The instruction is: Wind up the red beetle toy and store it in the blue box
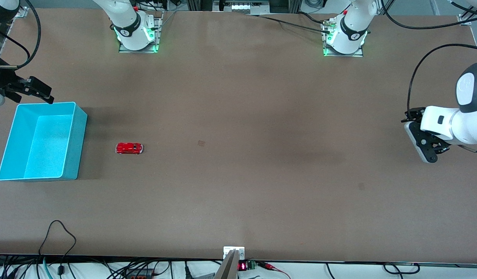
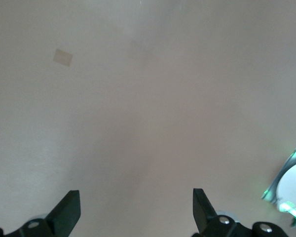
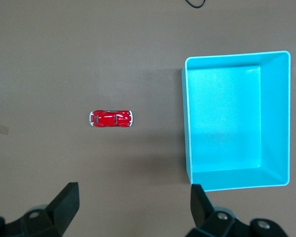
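Observation:
The red beetle toy (image 1: pixel 129 148) stands on the brown table, a short way from the blue box (image 1: pixel 78 143) toward the left arm's end. The box is open-topped and empty. Both also show in the right wrist view: the toy (image 3: pixel 111 118) and the box (image 3: pixel 275 118). My right gripper (image 1: pixel 37 91) hangs open and empty in the air over the table at the box's edge nearest the robots' bases; its own view (image 3: pixel 133 191) shows the jaws wide apart. My left gripper (image 1: pixel 423 142) moves over the table's left-arm end, open and empty (image 2: pixel 136 193), over bare table.
A small pale patch (image 1: pixel 201 143) marks the table's middle. The arm bases (image 1: pixel 136 37) (image 1: pixel 345 38) stand along the table's robot edge. Cables (image 1: pixel 58 232) lie at the edge nearest the front camera.

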You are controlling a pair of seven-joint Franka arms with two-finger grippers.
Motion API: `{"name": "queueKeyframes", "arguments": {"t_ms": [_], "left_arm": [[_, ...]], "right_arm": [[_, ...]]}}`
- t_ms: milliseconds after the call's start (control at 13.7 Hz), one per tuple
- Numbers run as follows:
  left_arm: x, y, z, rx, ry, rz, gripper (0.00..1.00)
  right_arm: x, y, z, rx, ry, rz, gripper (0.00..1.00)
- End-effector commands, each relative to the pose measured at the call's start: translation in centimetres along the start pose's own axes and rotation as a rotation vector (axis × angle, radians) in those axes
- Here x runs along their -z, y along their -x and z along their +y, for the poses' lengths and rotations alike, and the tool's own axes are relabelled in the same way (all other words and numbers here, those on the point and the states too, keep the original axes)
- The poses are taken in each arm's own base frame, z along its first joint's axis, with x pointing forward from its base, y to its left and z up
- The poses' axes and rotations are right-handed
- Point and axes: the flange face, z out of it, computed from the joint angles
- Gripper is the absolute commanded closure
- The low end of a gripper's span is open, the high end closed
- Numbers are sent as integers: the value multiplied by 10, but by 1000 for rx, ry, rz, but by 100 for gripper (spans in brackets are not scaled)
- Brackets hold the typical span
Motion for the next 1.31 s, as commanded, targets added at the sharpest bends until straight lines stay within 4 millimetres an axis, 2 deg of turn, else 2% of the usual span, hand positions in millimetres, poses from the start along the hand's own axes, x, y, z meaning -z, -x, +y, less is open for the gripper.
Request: {"name": "queueKeyframes", "arguments": {"t_ms": [0, 219, 291, 364, 437, 510, 583, 729, 802, 1020, 1239], "left_arm": [[42, -9, 25, 130, -14, -1, 0], [100, -21, 64, 310, -47, 14, 0], [116, -29, 86, 328, -83, 11, 0], [131, -23, 99, 375, -117, 19, 0], [148, -26, 122, 419, -155, 32, 0], [154, -16, 137, 499, -158, 47, 0], [158, 5, 150, 640, -116, 103, 0], [150, 40, 155, 945, -20, 172, 0], [147, 45, 160, 1013, -17, 181, 0], [146, 48, 153, 1078, -47, 246, 0], [153, 40, 145, 1065, -92, 321, 0]], "right_arm": [[-2, -3, 0, -13, -5, 1, 0], [-17, -14, -1, -3, -4, -19, 0], [-24, -17, 0, 0, -4, -30, 0], [-30, -20, 1, -2, -3, -40, 0], [-35, -22, 3, -3, -2, -48, 0], [-45, -25, 3, -2, -2, -67, 0], [-58, -29, 2, -4, -6, -86, 0], [-74, -39, -9, -7, -65, -102, 0], [-88, -53, -12, 10, -84, -113, 0], [-110, -80, -18, 82, -85, -119, 0], [-137, -99, -18, 110, -83, -128, 0]]}}
